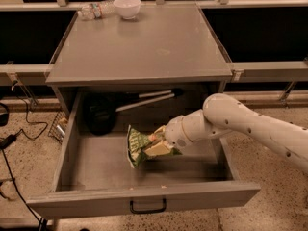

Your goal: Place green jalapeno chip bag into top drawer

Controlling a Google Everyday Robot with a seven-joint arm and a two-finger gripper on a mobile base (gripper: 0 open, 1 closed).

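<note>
The top drawer (144, 197) of the grey cabinet stands pulled wide open, its black pull handle (147, 207) on the front panel. My white arm reaches in from the right. My gripper (155, 146) is shut on the green jalapeno chip bag (137, 146) and holds it inside the drawer, low over the drawer floor near the middle. The bag is crumpled and hangs toward the left of the fingers. I cannot tell whether it touches the floor.
A black ladle-like utensil (103, 113) with a long handle lies in the drawer's back left. On the cabinet top (144, 47) a white bowl (128, 6) and a clear plastic bottle (94, 10) sit at the far edge. Cables lie on the floor at left.
</note>
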